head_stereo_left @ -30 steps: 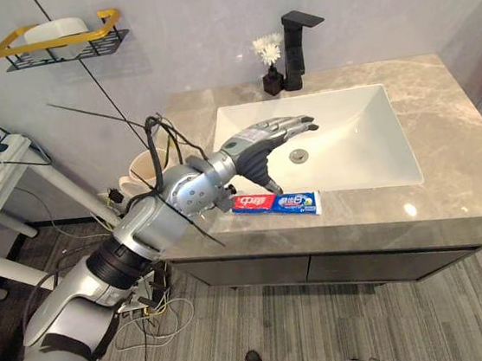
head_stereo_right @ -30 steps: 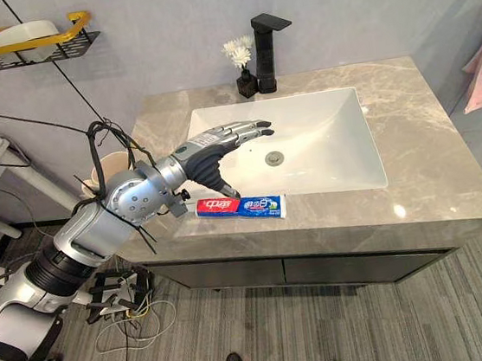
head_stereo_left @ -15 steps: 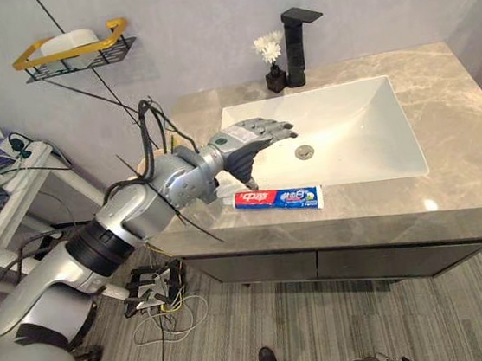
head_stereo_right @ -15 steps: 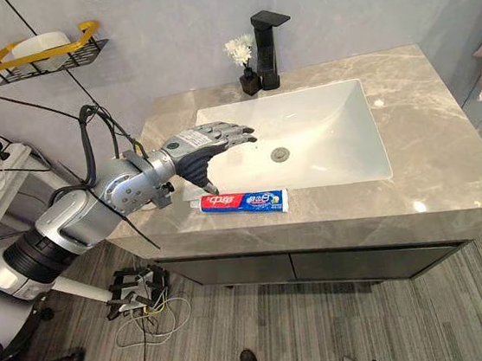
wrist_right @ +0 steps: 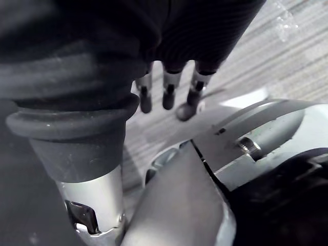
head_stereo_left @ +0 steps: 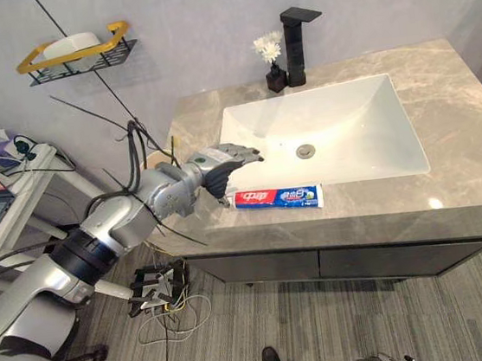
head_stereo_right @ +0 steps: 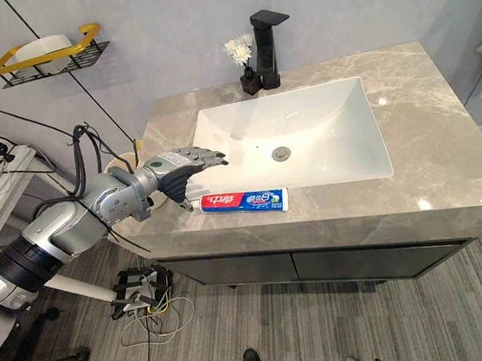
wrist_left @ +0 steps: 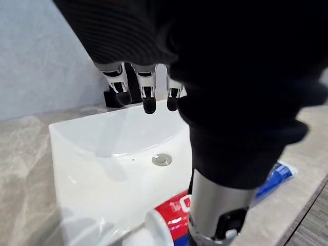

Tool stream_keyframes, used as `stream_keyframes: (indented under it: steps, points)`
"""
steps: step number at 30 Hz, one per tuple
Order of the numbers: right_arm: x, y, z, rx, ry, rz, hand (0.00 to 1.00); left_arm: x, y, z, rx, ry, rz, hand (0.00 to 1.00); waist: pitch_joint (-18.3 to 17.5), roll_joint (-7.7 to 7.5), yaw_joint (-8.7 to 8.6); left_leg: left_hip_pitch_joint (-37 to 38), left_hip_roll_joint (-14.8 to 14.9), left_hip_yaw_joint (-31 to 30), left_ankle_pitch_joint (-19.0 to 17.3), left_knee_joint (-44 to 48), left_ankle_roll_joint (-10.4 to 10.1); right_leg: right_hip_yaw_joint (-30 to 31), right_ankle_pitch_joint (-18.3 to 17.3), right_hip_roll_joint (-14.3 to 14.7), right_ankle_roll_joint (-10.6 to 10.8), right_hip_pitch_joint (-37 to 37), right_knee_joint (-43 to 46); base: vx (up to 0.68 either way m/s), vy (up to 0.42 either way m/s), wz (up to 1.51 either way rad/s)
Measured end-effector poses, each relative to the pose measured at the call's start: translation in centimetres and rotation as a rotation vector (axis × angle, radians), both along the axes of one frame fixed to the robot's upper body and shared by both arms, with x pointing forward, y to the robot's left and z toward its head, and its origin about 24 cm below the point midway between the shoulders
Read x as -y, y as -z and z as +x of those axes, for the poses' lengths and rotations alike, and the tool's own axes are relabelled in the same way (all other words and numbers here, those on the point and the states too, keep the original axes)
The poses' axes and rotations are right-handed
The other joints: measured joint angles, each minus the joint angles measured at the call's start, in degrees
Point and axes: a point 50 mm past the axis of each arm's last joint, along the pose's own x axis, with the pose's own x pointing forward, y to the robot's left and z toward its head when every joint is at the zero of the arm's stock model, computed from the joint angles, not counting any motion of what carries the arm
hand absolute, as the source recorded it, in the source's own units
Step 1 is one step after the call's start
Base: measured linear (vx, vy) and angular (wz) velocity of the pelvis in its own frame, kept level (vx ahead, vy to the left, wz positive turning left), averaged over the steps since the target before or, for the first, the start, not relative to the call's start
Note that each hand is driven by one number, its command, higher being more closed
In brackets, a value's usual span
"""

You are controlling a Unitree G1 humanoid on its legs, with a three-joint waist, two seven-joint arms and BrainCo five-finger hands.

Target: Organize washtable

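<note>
Since your left hand (head_stereo_left: 220, 164) has pulled back from over the sink (head_stereo_left: 348, 125) to its front-left corner, loosely open and apparently empty, the toothpaste (head_stereo_left: 278, 198) lies ungrasped along the sink's front edge.

A bathroom: a grey marble-look vanity counter (head_stereo_left: 453, 113) holds a white rectangular basin (head_stereo_left: 347, 116), a black tap (head_stereo_left: 298, 45), a small vase of white flowers (head_stereo_left: 273, 72) and a toothpaste tube (head_stereo_left: 278, 198). A yellow-rimmed wire shelf (head_stereo_left: 79, 58) on the wall carries soap (head_stereo_left: 71, 45).
</note>
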Motion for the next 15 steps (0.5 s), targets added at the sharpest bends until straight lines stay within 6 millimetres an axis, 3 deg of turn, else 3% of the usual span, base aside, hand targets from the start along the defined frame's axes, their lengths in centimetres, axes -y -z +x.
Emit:
stream_keyframes:
  steps: [15]
  points:
    - [0.0, -0.1, 0.7, 0.015, -0.004, 0.0, 0.0, 1.3, 1.6, 0.5, -0.054, -0.013, -0.053, 0.0, 1.25, -0.48, -0.32, -0.12, 0.06, 0.64, 0.0, -0.01, 0.0, 0.69, 0.25, -0.01, -0.12, -0.55, -0.04, 0.0, 0.0, -0.02]
